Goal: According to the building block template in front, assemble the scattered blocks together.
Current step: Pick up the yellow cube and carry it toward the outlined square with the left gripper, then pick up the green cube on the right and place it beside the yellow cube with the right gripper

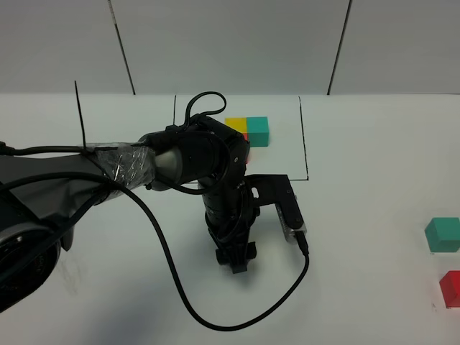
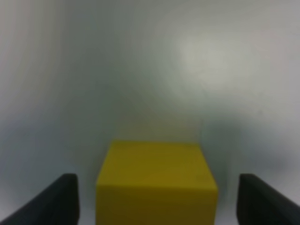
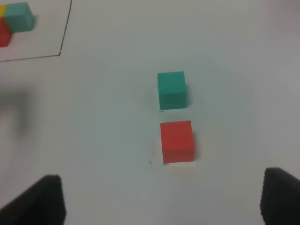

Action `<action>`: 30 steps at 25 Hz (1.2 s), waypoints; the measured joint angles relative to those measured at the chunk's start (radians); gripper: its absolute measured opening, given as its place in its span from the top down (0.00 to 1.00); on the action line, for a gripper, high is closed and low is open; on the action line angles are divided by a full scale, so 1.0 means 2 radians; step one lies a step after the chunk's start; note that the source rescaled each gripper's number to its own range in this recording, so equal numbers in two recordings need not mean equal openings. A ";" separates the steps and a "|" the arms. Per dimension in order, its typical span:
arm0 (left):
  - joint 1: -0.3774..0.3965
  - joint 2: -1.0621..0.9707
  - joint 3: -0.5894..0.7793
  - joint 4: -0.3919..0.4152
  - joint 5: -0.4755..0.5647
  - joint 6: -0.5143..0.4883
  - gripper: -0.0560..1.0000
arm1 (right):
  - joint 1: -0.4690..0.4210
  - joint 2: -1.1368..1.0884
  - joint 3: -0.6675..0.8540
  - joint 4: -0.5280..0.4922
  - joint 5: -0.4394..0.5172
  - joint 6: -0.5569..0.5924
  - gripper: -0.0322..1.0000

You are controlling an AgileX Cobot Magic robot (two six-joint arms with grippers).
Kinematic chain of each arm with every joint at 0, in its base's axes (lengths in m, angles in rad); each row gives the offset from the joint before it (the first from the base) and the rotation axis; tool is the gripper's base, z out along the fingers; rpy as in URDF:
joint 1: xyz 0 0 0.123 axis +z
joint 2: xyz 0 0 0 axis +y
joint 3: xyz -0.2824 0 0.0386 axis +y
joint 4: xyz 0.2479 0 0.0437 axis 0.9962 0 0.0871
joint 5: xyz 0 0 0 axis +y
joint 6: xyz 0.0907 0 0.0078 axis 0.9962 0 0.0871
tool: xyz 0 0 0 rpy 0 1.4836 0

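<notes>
On the white counter point(image 1: 374, 237), between the parted fingers of the left hand point(image 2: 157, 201): yellow block point(image 2: 157, 180), a gap on either side, released rather than grasped. Ahead of the right hand point(image 3: 161, 201), likewise released and holding nothing: teal block point(image 3: 172, 90) near red block point(image 3: 177, 141), not touching. Farther back, black-framed: template point(image 1: 251, 129).

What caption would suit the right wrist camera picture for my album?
Open jaws hover over a loose teal cube and red cube, apart on the white table.
</notes>
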 joint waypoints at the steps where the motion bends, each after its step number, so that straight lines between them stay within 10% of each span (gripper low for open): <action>1: 0.000 0.000 0.000 0.000 0.001 -0.009 0.30 | 0.000 0.000 0.000 0.000 0.000 0.000 0.28; 6: 0.000 -0.030 0.000 0.015 0.021 -0.048 0.00 | 0.000 0.000 0.000 0.000 0.000 0.000 0.28; 19: 0.008 -0.220 -0.001 0.232 0.131 -0.299 0.14 | 0.000 0.000 0.000 0.000 0.000 0.000 0.28; 30: 0.128 -0.355 -0.001 0.239 0.179 -0.427 0.24 | 0.000 0.000 0.000 0.000 0.000 0.000 0.28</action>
